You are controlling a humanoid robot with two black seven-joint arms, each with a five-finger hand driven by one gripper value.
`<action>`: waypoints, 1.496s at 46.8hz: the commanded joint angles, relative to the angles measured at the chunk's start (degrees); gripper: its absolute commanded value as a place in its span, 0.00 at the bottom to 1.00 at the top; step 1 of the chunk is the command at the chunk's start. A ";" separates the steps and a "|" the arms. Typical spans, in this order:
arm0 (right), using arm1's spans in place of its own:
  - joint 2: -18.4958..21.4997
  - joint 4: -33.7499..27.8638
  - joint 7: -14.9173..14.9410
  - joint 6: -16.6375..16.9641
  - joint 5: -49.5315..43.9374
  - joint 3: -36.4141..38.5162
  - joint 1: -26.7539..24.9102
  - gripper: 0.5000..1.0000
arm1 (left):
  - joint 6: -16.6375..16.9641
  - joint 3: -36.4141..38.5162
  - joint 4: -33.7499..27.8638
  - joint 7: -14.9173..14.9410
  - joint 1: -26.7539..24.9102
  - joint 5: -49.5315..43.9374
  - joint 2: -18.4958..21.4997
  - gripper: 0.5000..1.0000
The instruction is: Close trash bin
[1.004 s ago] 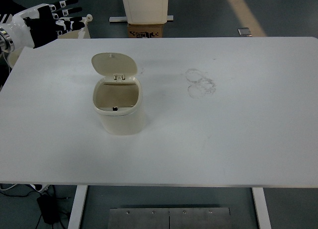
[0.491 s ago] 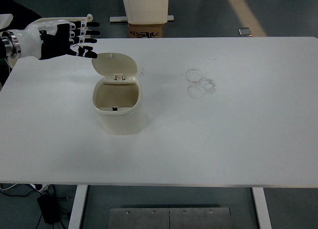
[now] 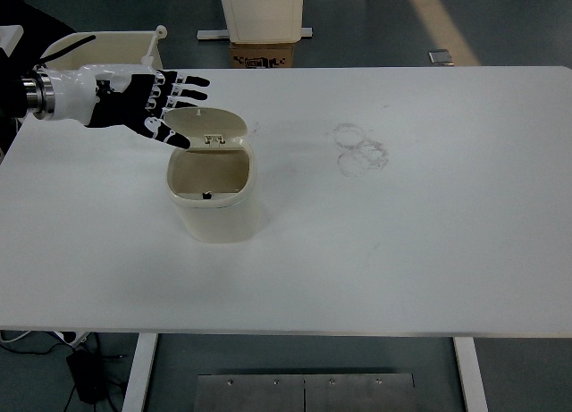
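Note:
A small cream trash bin [image 3: 214, 202] stands on the white table [image 3: 402, 251], left of centre. Its hinged lid [image 3: 213, 123] is raised at the back, roughly upright behind the open mouth. My left hand [image 3: 165, 104] reaches in from the left edge with fingers spread, flat against the back and left side of the lid, holding nothing. The inside of the bin shows a small dark speck at the bottom front. The right arm is out of sight.
Faint ring marks [image 3: 359, 148] stain the table to the right of the bin. Beyond the far edge stand a cardboard box [image 3: 264, 53] under a white column and a cream crate [image 3: 121, 47] at the left.
My left hand has moved right and forward from the table's far left corner to the lid. The lid has tipped forward to a roughly upright position.

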 commanded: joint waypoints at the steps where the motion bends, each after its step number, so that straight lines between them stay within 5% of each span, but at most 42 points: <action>1: 0.00 -0.01 -0.08 -0.02 0.01 0.00 0.00 0.98 | -1.42 0.48 -0.09 -0.01 -0.80 0.39 -0.01 1.00; 32: 0.00 0.08 -0.08 -0.02 0.01 0.00 0.00 0.98 | -7.57 3.91 -5.28 0.96 -3.18 5.57 -0.01 1.00; 70: 0.00 0.08 -0.96 0.07 0.01 0.00 0.00 0.98 | -7.75 4.61 -8.18 1.04 -2.65 5.57 -0.01 1.00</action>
